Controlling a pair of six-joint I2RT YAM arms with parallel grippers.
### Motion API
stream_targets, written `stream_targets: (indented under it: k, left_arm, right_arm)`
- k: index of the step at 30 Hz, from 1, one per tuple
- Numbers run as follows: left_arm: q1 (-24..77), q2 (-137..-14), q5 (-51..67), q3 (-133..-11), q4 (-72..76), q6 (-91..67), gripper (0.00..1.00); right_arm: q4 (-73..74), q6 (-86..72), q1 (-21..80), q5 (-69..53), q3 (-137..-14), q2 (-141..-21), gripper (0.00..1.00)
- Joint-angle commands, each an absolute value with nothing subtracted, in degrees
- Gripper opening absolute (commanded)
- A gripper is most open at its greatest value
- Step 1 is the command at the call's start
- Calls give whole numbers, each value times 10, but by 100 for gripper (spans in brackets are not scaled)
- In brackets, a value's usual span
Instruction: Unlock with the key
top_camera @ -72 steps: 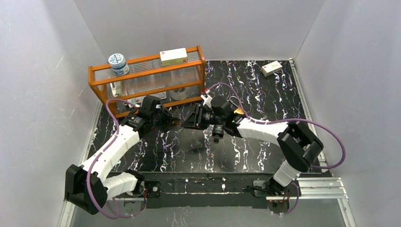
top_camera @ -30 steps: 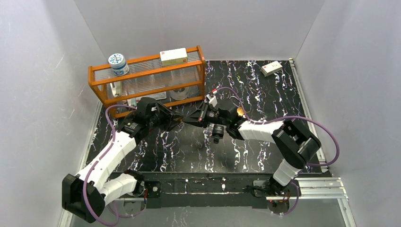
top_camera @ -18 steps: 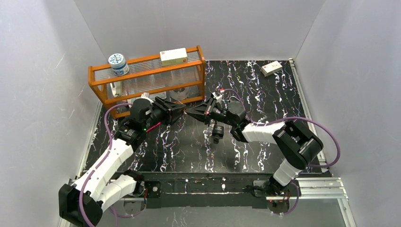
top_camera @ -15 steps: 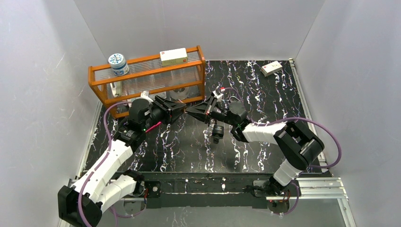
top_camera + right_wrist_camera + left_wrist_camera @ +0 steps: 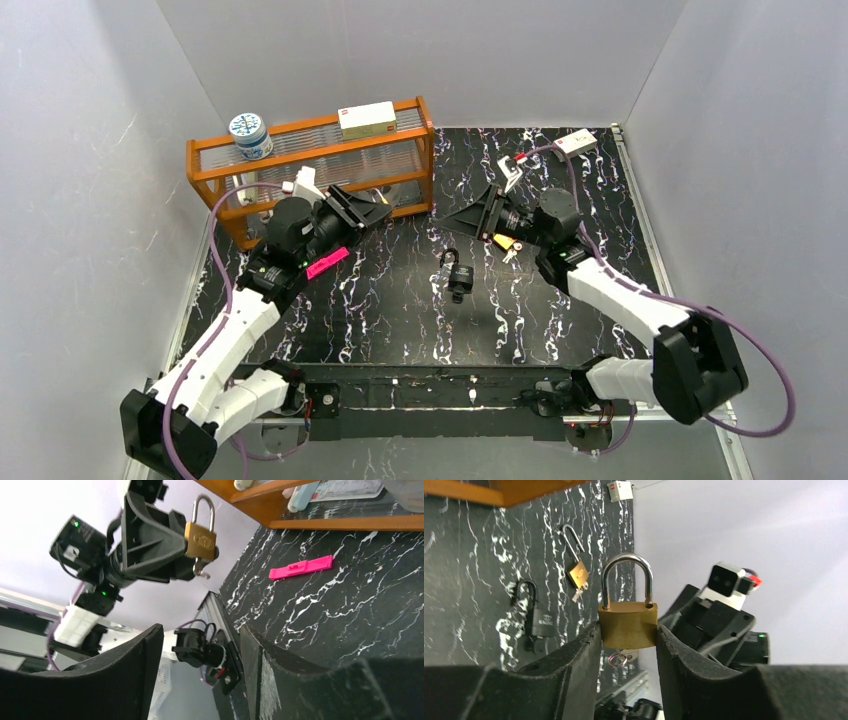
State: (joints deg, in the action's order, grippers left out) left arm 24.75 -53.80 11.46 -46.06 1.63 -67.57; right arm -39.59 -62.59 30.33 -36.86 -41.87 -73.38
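My left gripper [image 5: 628,630] is shut on the body of a brass padlock [image 5: 627,625] and holds it upright in the air. The shackle sits down in the body on both sides. A small key [image 5: 624,657] with a ring hangs from the lock's underside. The right wrist view shows the same padlock [image 5: 201,539] and key [image 5: 202,570] at the upper left, well away from my right gripper [image 5: 202,680], which is open and empty. From above, the left gripper [image 5: 372,212] is in front of the rack and the right gripper [image 5: 458,220] faces it across a gap.
A black padlock [image 5: 456,275] lies mid-table, and a second brass padlock [image 5: 505,243] with its shackle open lies under the right wrist. A pink strip [image 5: 327,263] lies by the left arm. An orange rack [image 5: 310,165] stands at the back left and a white box [image 5: 574,144] at the back right.
My right gripper was shut at the padlock's key. It has let go, opened and drawn back to the right. My left gripper kept the padlock and shifted slightly back.
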Motion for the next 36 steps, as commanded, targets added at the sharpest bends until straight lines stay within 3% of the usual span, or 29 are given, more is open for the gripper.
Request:
stream_targets:
  k: [1, 8, 13, 23, 36]
  left_arm:
    - [248, -552, 129, -507, 67, -527, 0]
    - [248, -550, 242, -525, 121, -226, 0]
    - [248, -539, 303, -505, 181, -129, 1]
    - [248, -546, 424, -497, 243, -97, 2]
    - [248, -547, 433, -494, 229, -93, 1]
  right_arm:
    - [-223, -466, 304, -365, -476, -683, 66]
    - [26, -349, 307, -260, -653, -709, 68]
    - [65, -307, 317, -249, -699, -711, 68]
    - [66, -260, 362, -261, -734, -712, 69]
    - [-38, -289, 382, -323, -710, -690, 71]
